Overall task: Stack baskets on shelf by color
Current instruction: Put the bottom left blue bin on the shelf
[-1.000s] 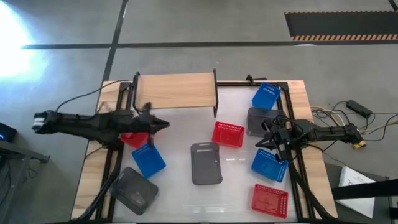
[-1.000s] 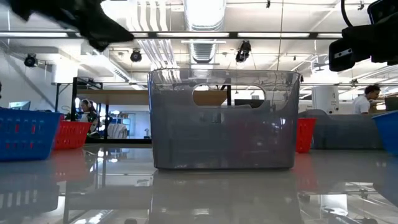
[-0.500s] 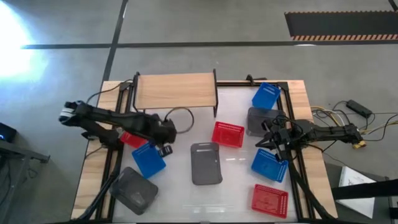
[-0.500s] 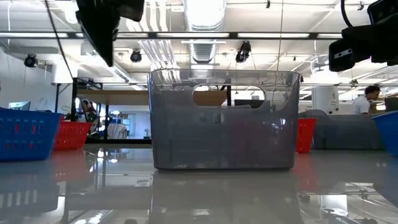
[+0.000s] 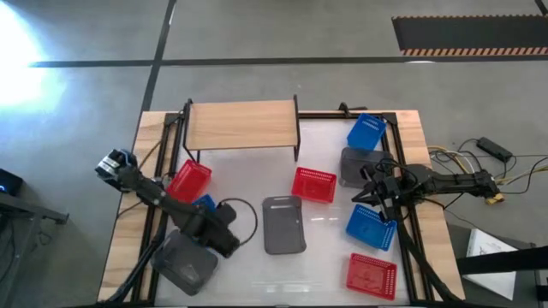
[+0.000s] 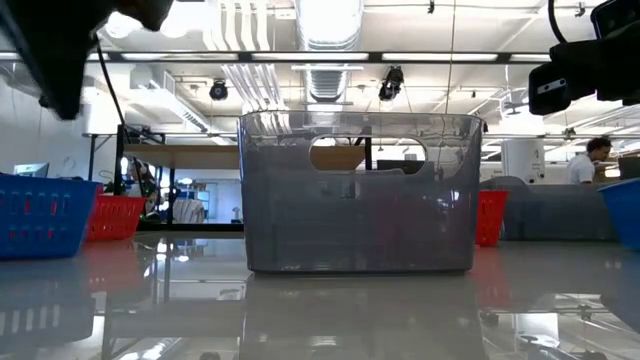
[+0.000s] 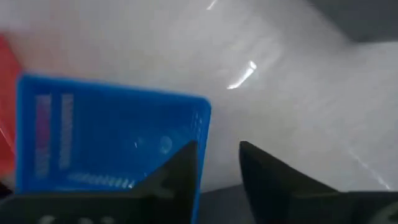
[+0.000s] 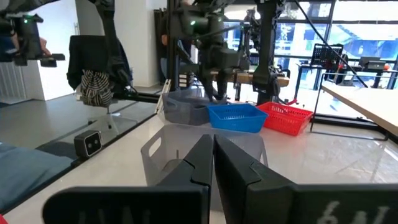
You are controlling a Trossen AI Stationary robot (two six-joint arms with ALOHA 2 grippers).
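My left gripper point(image 5: 228, 240) is open and hovers near the table's near-left part, over a blue basket point(image 5: 203, 204) that my arm mostly covers. In the left wrist view its fingers point(image 7: 186, 165) stand above that blue basket's point(image 7: 106, 134) edge, apart from it as far as I can see. A red basket point(image 5: 188, 181) sits just beyond and a grey basket point(image 5: 184, 261) lies nearer. The wooden shelf point(image 5: 242, 126) at the far side bears nothing. My right gripper point(image 5: 363, 193) is shut and waits at the right, between a grey basket point(image 5: 358, 165) and a blue basket point(image 5: 370, 225).
A grey basket point(image 5: 282, 224) stands mid-table, large in the low view point(image 6: 360, 195). A red basket point(image 5: 313, 184) is beside it, a blue one point(image 5: 366, 131) at the far right, a red one point(image 5: 372, 275) at the near right. A cable loops by my left wrist point(image 5: 244, 210).
My left arm has swung from beside the shelf's front toward the table's near edge, passing over the red basket and stopping above the blue one. The red basket, covered before, now shows fully. My right arm has kept still.
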